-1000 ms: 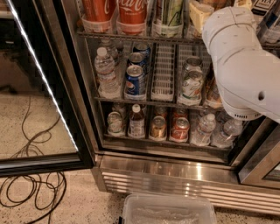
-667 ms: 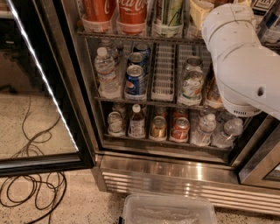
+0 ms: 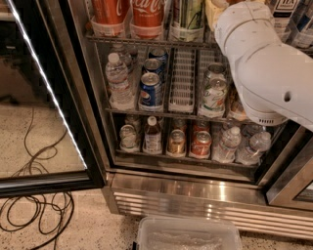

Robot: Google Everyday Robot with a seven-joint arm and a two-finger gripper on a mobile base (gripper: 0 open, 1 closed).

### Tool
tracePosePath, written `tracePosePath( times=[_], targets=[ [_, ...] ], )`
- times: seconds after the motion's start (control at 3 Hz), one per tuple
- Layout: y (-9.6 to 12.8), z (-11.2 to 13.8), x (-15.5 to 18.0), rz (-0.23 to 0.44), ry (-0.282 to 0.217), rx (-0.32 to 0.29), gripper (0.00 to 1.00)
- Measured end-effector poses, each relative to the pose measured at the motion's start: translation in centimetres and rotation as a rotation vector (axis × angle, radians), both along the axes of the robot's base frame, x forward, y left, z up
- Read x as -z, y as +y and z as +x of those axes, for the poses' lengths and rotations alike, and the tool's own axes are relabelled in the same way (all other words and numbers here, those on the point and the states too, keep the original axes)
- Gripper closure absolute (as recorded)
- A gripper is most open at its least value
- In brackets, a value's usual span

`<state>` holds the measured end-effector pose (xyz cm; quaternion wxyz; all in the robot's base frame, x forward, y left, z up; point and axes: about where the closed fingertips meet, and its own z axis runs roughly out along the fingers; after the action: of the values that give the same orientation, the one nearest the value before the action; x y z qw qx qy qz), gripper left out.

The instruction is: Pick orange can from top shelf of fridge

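Note:
The fridge (image 3: 195, 195) stands open in front of me. Its top shelf (image 3: 146, 42) is a wire rack with clear cup holders at the top edge of the view. It holds two red Coca-Cola cans (image 3: 146, 12) and a green-and-white can (image 3: 188, 14). My white arm (image 3: 264, 63) reaches up across the right side of this shelf and covers what stands there. The orange can is hidden behind the arm or cut off at the top edge. My gripper's fingers are out of view, past the top of the frame at the arm's end.
The glass door (image 3: 44, 97) with its LED strip hangs open on the left. The middle rack holds water bottles and blue Pepsi cans (image 3: 150, 90). The lower rack holds short copper-orange cans (image 3: 176, 141) and bottles. A clear plastic bin (image 3: 188, 234) and black cables (image 3: 34, 215) lie on the floor.
My arm has shifted slightly to the left along the top shelf. Nothing on the shelves has moved.

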<state>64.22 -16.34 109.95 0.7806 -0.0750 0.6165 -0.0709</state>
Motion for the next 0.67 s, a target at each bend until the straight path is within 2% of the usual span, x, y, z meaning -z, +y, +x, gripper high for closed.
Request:
tracePosePath(
  times=[0.33, 0.67],
  targets=[
    [1.38, -0.12, 0.63, 0.020, 0.028, -0.040, 0.58],
    [1.44, -0.31, 0.85, 0.024, 0.041, -0.041, 0.81]
  ],
)
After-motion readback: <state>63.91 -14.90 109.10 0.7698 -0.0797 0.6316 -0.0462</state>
